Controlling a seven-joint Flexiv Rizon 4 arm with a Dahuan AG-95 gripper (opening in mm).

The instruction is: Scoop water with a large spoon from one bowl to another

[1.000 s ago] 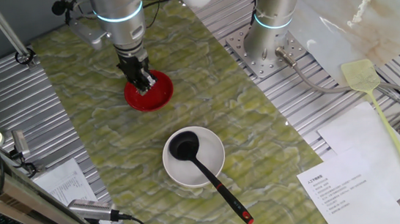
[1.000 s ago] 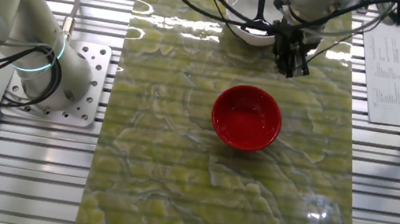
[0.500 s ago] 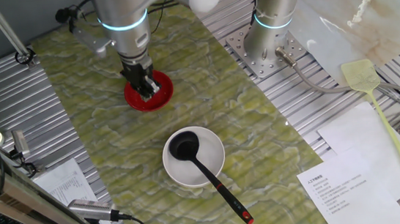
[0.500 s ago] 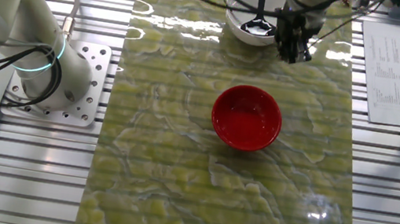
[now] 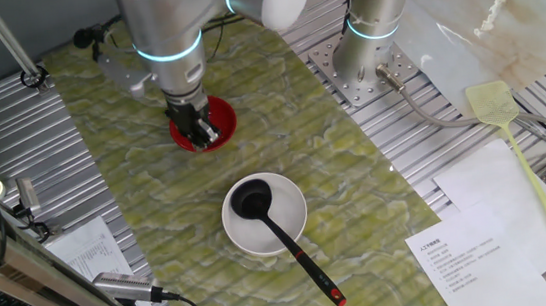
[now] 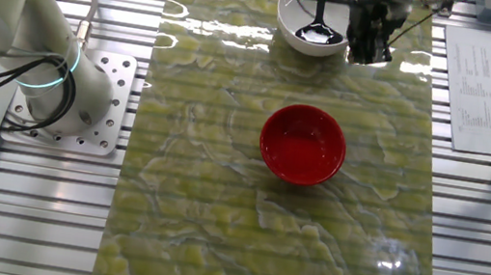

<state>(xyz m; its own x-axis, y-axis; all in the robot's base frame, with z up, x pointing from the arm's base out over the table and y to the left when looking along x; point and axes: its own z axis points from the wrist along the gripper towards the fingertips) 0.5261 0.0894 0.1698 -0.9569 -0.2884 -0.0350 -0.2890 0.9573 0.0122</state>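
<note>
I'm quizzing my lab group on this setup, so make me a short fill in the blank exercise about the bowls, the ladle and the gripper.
1. The black ladle has its scoop resting inside the ____ bowl.
2. The ladle handle ends in a tip coloured ____.
3. The red bowl is ____ than the white bowl.
4. The gripper is holding ____.

Missing words: white; red; smaller; nothing

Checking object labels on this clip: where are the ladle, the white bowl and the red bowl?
ladle (image 5: 251,201), one fixed view, on the scoop.
white bowl (image 5: 294,220), one fixed view, on the right rim.
red bowl (image 6: 302,146), the other fixed view, on its inside.
</note>
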